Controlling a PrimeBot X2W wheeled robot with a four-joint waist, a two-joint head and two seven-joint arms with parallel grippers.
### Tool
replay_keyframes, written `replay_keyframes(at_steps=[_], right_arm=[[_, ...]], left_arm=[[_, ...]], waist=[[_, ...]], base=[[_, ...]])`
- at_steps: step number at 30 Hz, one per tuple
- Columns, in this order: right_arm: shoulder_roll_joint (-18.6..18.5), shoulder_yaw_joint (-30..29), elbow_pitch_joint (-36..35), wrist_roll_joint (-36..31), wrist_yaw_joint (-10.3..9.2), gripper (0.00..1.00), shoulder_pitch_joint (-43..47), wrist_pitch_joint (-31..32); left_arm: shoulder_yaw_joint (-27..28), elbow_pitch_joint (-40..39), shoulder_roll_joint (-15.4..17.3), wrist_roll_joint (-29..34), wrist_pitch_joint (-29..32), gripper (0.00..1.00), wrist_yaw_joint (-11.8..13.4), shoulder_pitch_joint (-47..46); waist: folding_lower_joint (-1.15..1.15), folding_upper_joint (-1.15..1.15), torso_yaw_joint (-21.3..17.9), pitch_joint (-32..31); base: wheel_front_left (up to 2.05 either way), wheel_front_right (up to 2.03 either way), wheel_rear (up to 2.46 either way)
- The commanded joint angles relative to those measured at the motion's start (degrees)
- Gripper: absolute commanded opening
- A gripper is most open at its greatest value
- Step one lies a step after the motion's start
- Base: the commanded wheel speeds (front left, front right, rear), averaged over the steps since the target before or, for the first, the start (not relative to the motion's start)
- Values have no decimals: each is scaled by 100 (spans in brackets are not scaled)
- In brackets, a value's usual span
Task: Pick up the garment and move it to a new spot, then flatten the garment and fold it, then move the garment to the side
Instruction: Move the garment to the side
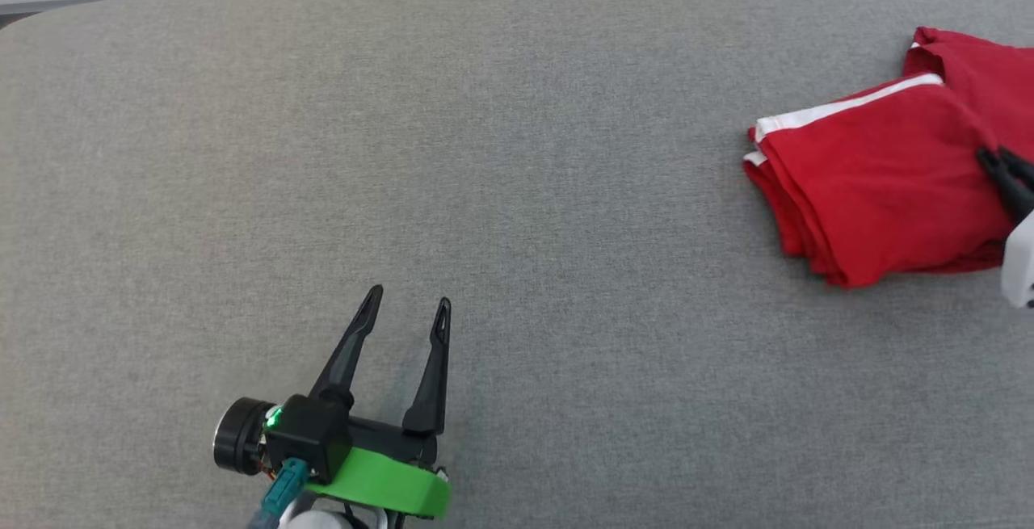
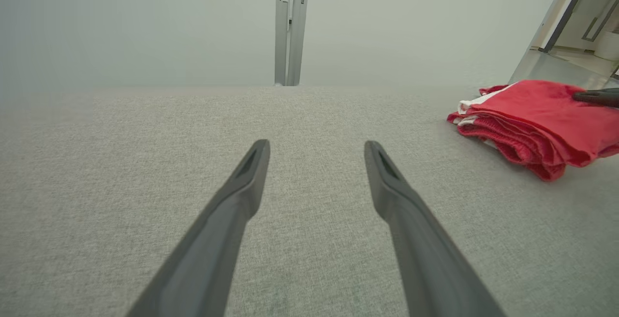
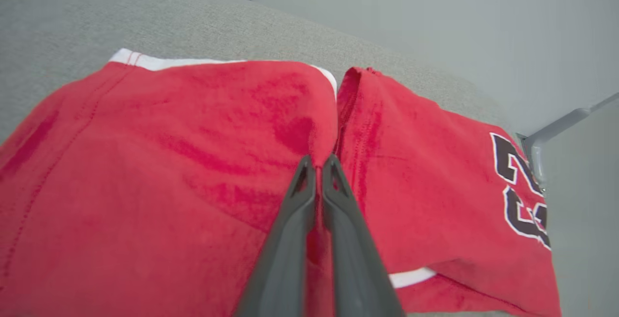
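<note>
Currently the folded red cloth garment with white trim lies at the far right of the grey fabric-covered surface. The right gripper is pressed together, pinching a ridge of its fabric. The left gripper, fingers spread, is well apart from it.

Garment on counter, far right. Right hand at garment's right part, tips on cloth. Left hand near front edge, left of centre, well apart from garment, over counter.
</note>
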Motion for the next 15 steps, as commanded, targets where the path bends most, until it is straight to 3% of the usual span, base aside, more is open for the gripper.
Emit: replay_keyframes(at_steps=[1, 15], right_arm=[[-126, -60, 0, -90, -10, 0, -191, -82], [-577, -722, 488, -1099, -10, 0, -1132, -267]], left_arm=[[40, -23, 14, 26, 0, 100, -5, -127], [126, 2, 14, 276, 0, 100, -167, -420]], waist=[[0, 0, -197, 167], [0, 0, -298, 660]], base=[[0, 0, 0], [0, 0, 0]])
